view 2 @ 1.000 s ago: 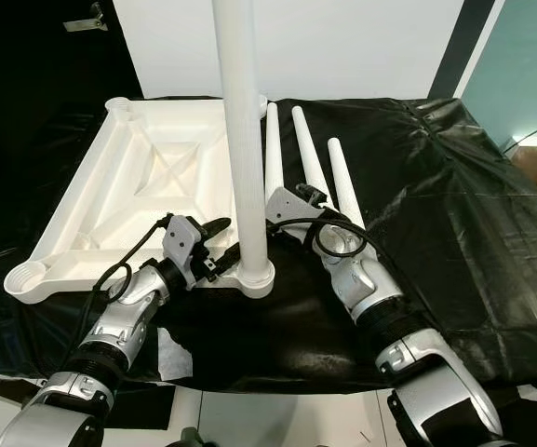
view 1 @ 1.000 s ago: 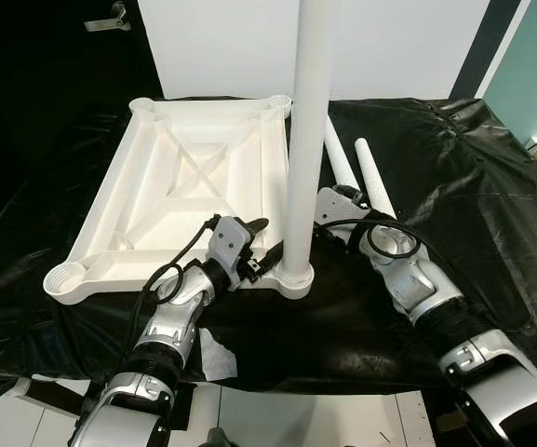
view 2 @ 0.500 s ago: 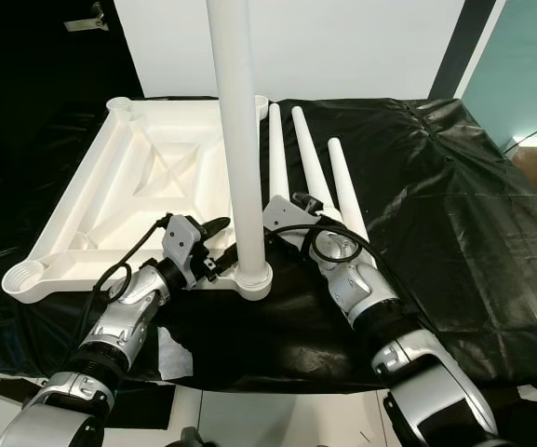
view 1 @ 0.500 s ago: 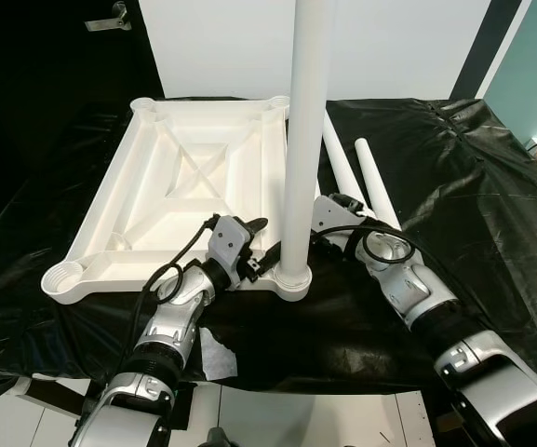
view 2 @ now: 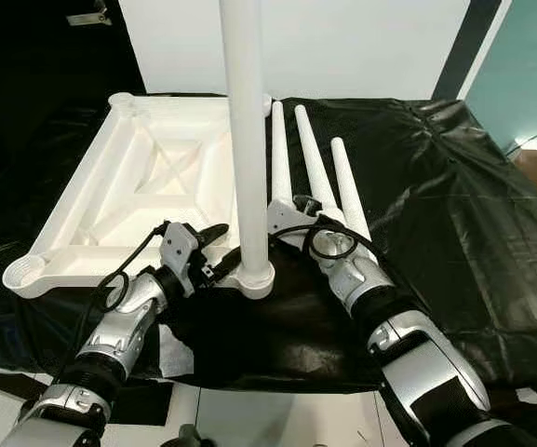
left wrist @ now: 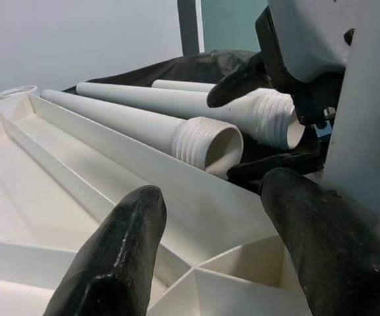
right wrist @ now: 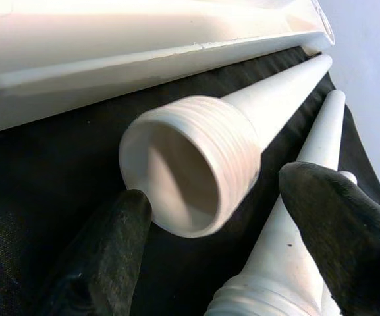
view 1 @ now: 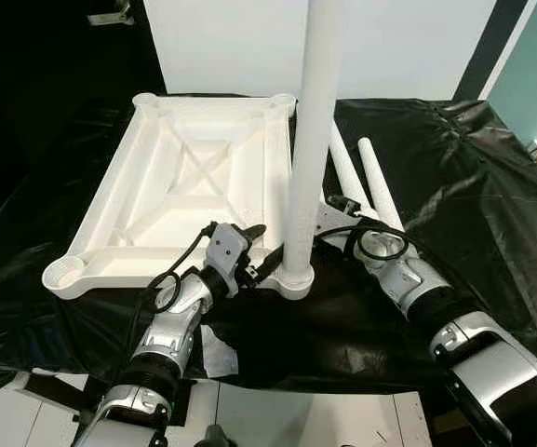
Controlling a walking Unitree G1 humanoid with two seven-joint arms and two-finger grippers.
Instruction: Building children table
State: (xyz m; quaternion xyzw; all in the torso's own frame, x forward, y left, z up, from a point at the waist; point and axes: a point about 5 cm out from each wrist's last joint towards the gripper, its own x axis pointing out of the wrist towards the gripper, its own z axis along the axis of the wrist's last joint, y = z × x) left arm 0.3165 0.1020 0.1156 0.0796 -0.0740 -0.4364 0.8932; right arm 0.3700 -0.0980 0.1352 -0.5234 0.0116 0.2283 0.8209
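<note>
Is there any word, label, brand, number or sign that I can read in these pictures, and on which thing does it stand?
None: no readable text appears in any view.
The white tabletop, lying upside down, is plain moulded plastic with no print.
The upright leg and the loose legs on the black sheet carry no marks.
The left gripper and the right gripper show no legible label.

both arms are silver metal with ribbed black joint sections, and black cables loop along each forearm. the left gripper and right gripper each end in two long, matte black fingers with rounded tips, mounted on pale grey wrist housings.
</note>
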